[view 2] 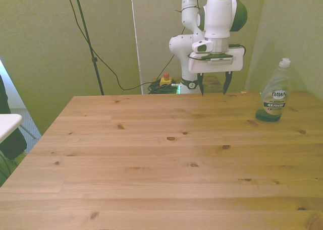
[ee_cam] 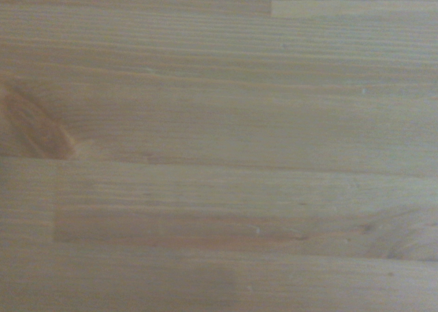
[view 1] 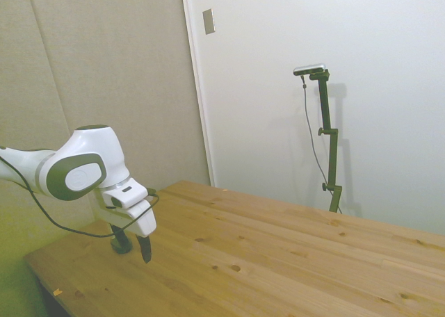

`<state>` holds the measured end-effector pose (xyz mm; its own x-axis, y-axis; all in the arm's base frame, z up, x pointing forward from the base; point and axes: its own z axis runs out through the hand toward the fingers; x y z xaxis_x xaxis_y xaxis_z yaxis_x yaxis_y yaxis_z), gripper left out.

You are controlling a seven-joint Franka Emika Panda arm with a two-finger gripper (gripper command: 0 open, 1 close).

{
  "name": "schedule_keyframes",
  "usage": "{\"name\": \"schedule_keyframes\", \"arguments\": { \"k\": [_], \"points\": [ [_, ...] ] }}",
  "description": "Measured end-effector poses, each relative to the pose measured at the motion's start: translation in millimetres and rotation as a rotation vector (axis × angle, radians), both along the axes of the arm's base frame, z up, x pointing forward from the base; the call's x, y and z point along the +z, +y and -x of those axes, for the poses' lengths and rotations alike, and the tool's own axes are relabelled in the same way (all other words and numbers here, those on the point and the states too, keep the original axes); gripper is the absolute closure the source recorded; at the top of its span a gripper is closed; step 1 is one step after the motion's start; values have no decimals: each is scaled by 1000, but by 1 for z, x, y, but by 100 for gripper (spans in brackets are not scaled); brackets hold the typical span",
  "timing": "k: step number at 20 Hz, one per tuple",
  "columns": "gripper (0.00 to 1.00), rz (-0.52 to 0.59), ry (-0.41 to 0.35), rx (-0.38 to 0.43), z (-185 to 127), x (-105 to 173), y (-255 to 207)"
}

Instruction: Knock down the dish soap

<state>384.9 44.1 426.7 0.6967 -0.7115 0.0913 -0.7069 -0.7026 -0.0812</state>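
The dish soap (view 2: pixel 275 96) stands upright near the table's far edge, on the front view's right. It is a slim clear bottle with green liquid at its base, a pale label and a whitish cap. My gripper (view 2: pixel 213 91) hangs open just above the wood, to the left of the bottle in the front view and a clear gap away from it. From the side, the gripper (view 1: pixel 142 251) covers most of the bottle, and only a dark bit of its base (view 1: pixel 121 247) shows. The wrist view holds nothing but blurred table boards (ee_cam: pixel 219 148).
The wooden table (view 2: pixel 161 159) stretches wide toward the front view's left and the near edge. Behind the far edge, cables and a red and yellow button (view 2: pixel 164 79) lie on the robot's wooden stand. A white object (view 2: pixel 7 123) juts in at the front view's left edge.
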Motion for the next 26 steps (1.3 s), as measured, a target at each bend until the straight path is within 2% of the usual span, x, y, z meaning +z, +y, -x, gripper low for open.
{"name": "schedule_keyframes", "arguments": {
  "k": [10,21,22,26],
  "points": [
    [0,15,-37,-42,9,10,80],
    [0,-22,-44,-78,-2,4,162],
    [100,-26,-47,-77,-1,3,172],
    [100,-47,-71,-93,1,4,199]
  ]
}}
